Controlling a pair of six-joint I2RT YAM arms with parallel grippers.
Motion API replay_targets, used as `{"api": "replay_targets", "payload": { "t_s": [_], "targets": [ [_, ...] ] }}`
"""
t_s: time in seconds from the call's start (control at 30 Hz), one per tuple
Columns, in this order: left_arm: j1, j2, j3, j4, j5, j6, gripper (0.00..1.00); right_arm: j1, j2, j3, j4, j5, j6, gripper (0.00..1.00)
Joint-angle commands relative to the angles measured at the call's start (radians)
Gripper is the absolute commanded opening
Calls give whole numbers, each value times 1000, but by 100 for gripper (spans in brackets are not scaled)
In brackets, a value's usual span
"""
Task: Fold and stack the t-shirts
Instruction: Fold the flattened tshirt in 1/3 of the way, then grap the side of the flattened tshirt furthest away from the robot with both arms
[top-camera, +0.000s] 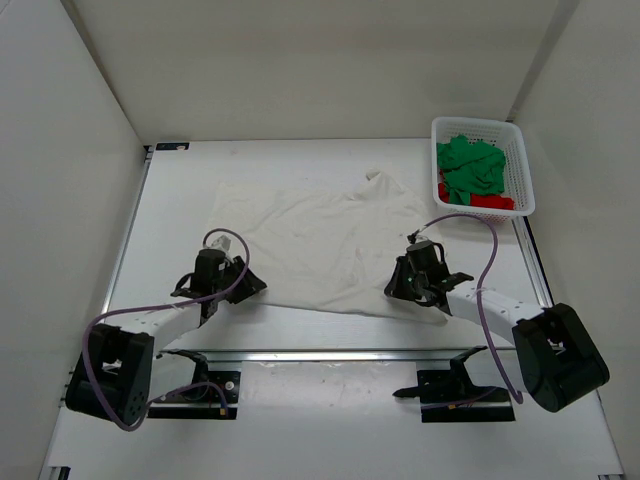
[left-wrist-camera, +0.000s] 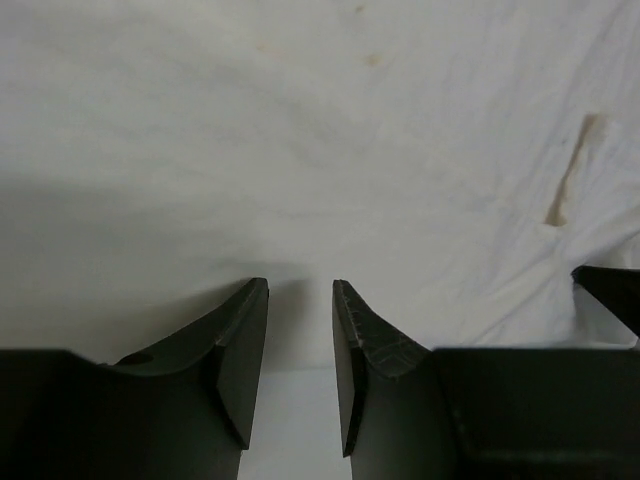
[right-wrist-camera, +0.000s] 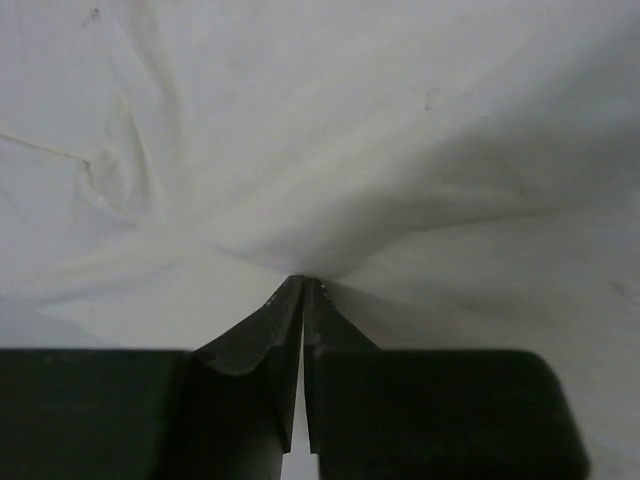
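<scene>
Between right fingers (right-wrist-camera: 270, 340), white t-shirt (right-wrist-camera: 320, 150) pinched tight, left fingers (left-wrist-camera: 245, 330) apart, its edge just ahead

No readable text
No lettering, label, brand, number or sign can be made out in any of the three views.

Bright, even overhead light in my top view, soft grey shadow on the white t-shirt (left-wrist-camera: 130, 240) at wrist level.

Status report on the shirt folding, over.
Left jaws open at near edge of white t-shirt. Right jaws shut, pinching its cloth. Green t-shirt and red t-shirt in basket. Nothing blocking.
</scene>
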Motion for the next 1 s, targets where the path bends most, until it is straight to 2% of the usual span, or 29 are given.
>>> {"api": "replay_targets", "payload": {
  "t_s": [0.0,0.07,0.13,0.23,0.33,0.4,0.47,0.53,0.63,0.7,0.77,0.8,0.83,0.87,0.93,0.97],
  "targets": [
    [88,-19,-81,-16,75,-44,42,-1,8,-15,-43,-13,-17,4],
    [212,-60,-153,16,151,-55,42,4,9,-36,-56,-20,-29,3],
    [248,-141,-187,-43,131,-66,41,-2,19,-38,-74,-48,-37,2],
    [212,-206,-180,-141,61,-37,42,-13,17,-35,-99,-50,-42,2],
    [226,-260,-201,-198,80,-34,42,-59,31,-1,-110,-68,-77,3],
    [222,-278,-206,-210,95,-42,42,-136,75,77,-113,-113,-104,4],
    [206,-295,-207,-204,141,-63,41,-144,112,154,-132,-159,-118,7],
    [167,-321,-165,-212,160,-92,40,-130,124,214,-166,-165,-130,14],
    [81,-320,-13,-229,76,-49,39,-99,71,309,-192,-145,-132,26],
    [-14,-237,107,-223,-77,-19,37,-100,63,370,-159,-126,-121,31],
    [-71,-148,252,-172,-152,7,37,-117,145,431,-137,-146,-117,24],
    [-82,-57,288,-140,-170,18,37,-127,181,495,-119,-142,-127,14],
    [-72,-10,365,-141,-173,36,35,-128,247,525,-110,-145,-146,5],
    [-68,80,445,-137,-169,52,35,-145,322,609,-97,-146,-153,1],
    [-30,237,542,-128,-141,76,35,-168,429,765,-94,-133,-184,0],
    [-13,265,594,-140,-135,81,35,-177,486,801,-90,-117,-189,1]
  ]
}}
